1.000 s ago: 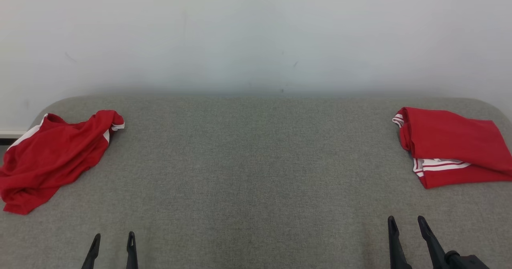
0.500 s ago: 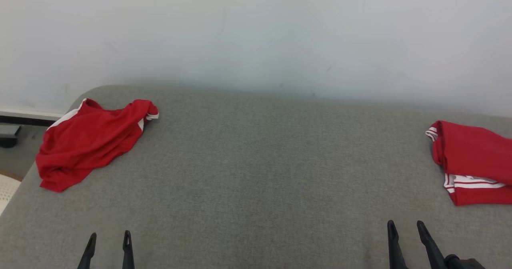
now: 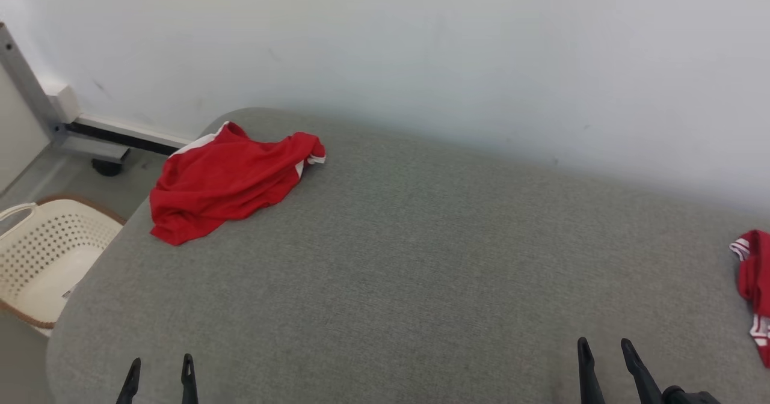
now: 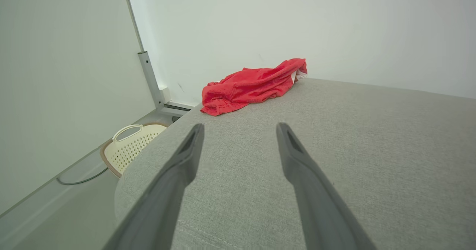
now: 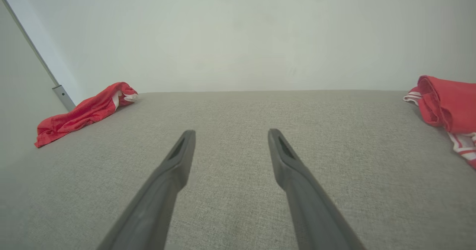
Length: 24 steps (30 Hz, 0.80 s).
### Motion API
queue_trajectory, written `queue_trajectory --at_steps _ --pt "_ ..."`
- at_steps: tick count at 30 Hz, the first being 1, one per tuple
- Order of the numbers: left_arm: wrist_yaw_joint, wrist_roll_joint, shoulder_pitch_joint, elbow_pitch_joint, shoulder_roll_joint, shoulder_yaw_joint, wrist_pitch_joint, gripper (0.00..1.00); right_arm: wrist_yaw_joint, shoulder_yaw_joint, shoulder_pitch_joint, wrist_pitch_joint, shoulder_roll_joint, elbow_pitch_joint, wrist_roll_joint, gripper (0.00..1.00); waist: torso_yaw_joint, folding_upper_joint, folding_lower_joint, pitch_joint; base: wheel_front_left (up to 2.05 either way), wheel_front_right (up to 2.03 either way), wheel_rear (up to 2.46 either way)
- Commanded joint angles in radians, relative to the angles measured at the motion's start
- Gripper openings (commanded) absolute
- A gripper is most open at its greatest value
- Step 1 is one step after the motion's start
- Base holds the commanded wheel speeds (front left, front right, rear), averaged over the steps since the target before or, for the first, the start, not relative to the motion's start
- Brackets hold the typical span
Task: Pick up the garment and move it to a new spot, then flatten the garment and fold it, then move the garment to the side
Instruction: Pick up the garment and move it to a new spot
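Observation:
A crumpled red garment (image 3: 225, 178) with white trim lies on the grey padded surface (image 3: 421, 260) at its far left corner; it also appears as the red heap (image 4: 253, 85) in the left wrist view and the red heap (image 5: 83, 112) in the right wrist view. My left gripper (image 3: 160, 365) is open at the bottom left, well short of the garment, nothing between its fingers (image 4: 186, 157). My right gripper (image 3: 603, 348) is open at the bottom right, empty, its fingers (image 5: 282, 157) over bare fabric.
A second red garment with white stripes (image 3: 755, 293), folded, lies at the right edge, and shows as folded red cloth (image 5: 448, 106) in the right wrist view. A cream perforated basket (image 3: 42, 260) stands on the floor left of the surface. A white wall runs behind.
The head camera has swung left: the whole picture shifted right, bringing the basket and floor into view. Both grippers stay open and low; the garments have not moved on the surface.

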Motion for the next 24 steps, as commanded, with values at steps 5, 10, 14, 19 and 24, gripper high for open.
queue_trajectory --at_steps 5,10,14,19,24 --pt "0.002 -0.009 0.018 0.005 0.020 0.017 -0.002 1.00 -0.002 0.009 -0.011 -0.001 0.000 0.006 0.010 1.00 0.118 0.0000 0.0000 -0.011 0.00 0.00 0.00" --pt "0.008 -0.023 0.027 0.001 0.025 0.039 -0.002 1.00 -0.002 0.021 -0.021 -0.001 0.000 0.012 0.012 1.00 0.144 0.0000 0.0000 -0.006 0.00 0.00 0.00" --pt "0.015 -0.032 0.033 -0.010 0.020 0.053 -0.002 1.00 -0.002 0.033 -0.032 -0.001 0.000 0.021 0.007 1.00 0.150 0.0000 0.0000 0.002 0.00 0.00 0.00" --pt "0.017 -0.034 0.039 -0.011 0.016 0.057 -0.002 1.00 -0.002 0.039 -0.039 -0.001 0.000 0.025 0.005 1.00 0.153 0.0000 0.0000 0.005 0.00 0.00 0.00" --pt "0.015 -0.036 0.035 -0.003 0.011 0.054 -0.002 1.00 -0.002 0.043 -0.036 -0.001 0.000 0.029 0.004 1.00 0.150 0.0000 0.0000 0.002 0.00 0.00 0.00"
